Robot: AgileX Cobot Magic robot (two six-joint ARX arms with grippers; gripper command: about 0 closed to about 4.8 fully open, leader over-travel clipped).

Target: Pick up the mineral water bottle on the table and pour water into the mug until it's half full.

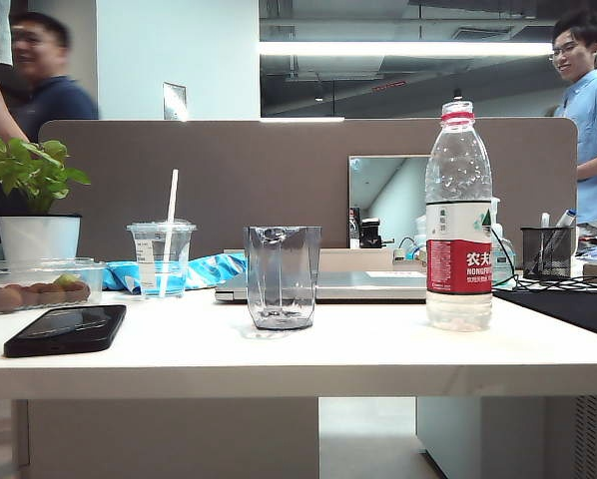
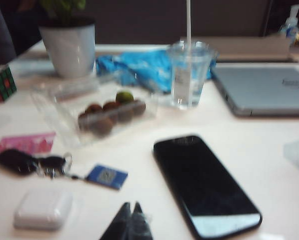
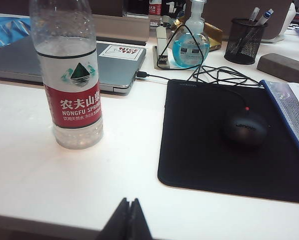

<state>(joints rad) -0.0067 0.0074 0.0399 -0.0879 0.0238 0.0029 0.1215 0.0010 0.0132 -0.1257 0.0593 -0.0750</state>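
Clear ribbed plastic, the mineral water bottle [image 1: 459, 220] stood untouched on the table [image 1: 279, 354], right of the empty mug [image 1: 282, 276]; the left gripper [image 2: 129, 222] and right gripper [image 3: 129, 220] hung back, jaws together, holding nothing; grasping and pouring remained.

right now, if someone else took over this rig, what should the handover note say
Left gripper: shut, empty, low over the near table edge by the black phone.
Right gripper: shut, empty, at the near edge, short of the mineral water bottle.
Bottle upright on the white table, right of centre, no cap visible in the exterior view, untouched.
Mug upright mid-table, left of the bottle, looks empty.
Done: nothing.
Left: open the right gripper, grasp the bottle, lift, pour until the mug is half full.
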